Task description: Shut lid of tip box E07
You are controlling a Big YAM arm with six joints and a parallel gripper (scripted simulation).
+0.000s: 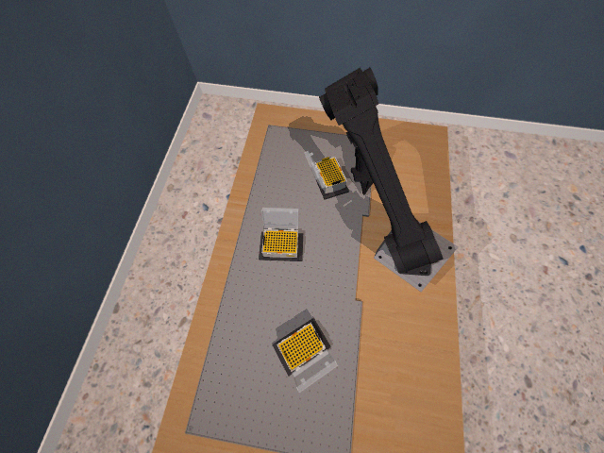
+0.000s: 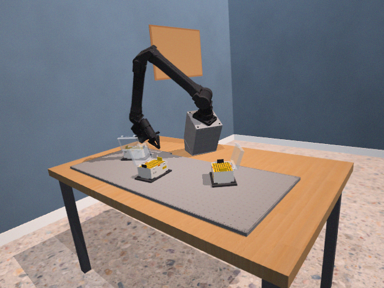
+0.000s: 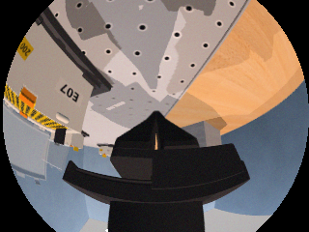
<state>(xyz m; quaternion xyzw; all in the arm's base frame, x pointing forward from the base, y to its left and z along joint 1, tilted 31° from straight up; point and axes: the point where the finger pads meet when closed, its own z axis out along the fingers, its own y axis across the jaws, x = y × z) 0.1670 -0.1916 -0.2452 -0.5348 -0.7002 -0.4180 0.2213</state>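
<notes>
The E07 tip box (image 1: 330, 171) (image 2: 139, 153) (image 3: 48, 72) sits in holder plate H3 (image 1: 336, 193) (image 3: 68, 48) and looks flat. Its sticker (image 3: 70, 92) reads E07. Its clear lid (image 1: 310, 163) (image 2: 125, 143) (image 3: 24, 145) stands open on the side away from my gripper. My gripper (image 1: 364, 191) (image 2: 159, 146) (image 3: 156, 115) is shut and empty. It points down beside the box's front wall, apart from it. The H2 box (image 1: 280, 243) (image 2: 155, 170) and the H1 box (image 1: 300, 345) (image 2: 222, 176) have open lids; their stickers are not readable.
H2's raised lid (image 1: 280, 216) leans toward the E07 side. H1's raised lid (image 1: 315, 374) (image 2: 238, 155) is on its far side from H2. All holders stand on the grey perforated board (image 1: 273, 293) (image 2: 263, 198). The arm's pedestal (image 2: 201, 139) stands behind the board.
</notes>
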